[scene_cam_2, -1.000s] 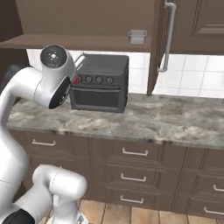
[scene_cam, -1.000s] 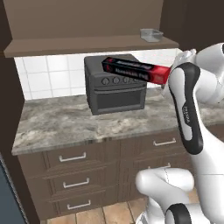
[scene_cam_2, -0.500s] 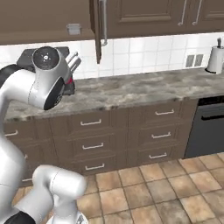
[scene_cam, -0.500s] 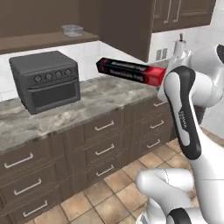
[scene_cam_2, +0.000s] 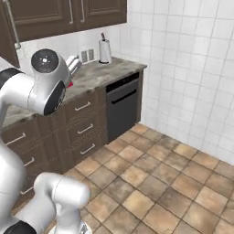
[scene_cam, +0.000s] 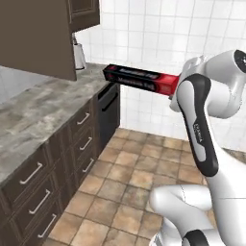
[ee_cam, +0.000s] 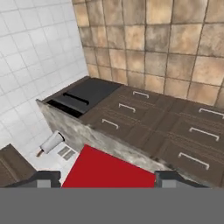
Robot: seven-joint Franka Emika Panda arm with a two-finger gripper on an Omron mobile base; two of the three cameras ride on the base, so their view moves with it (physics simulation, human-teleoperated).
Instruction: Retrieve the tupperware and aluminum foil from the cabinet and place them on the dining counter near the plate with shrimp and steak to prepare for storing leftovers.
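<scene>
The two-finger gripper [ee_cam: 107, 179] is clamped on the red end of the long, slim black aluminum foil box [scene_cam: 140, 79], which juts out level from the hand, over the tiled floor [scene_cam: 129, 178] and toward the marbled stone worktop [scene_cam: 43, 103]. It looks light and stiff, but smooth card held at one end may droop or swivel; a mid-length grip would carry steadier.

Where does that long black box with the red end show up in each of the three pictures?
Left base view: the aluminum foil juts left from the arm, upper middle.
Right base view: only a sliver of its red end shows beside the gripper, upper left.
Hand view: its red end sits bottom centre, between the fingertips.
Shared landmark: the paper towel roll on the counter.
</scene>
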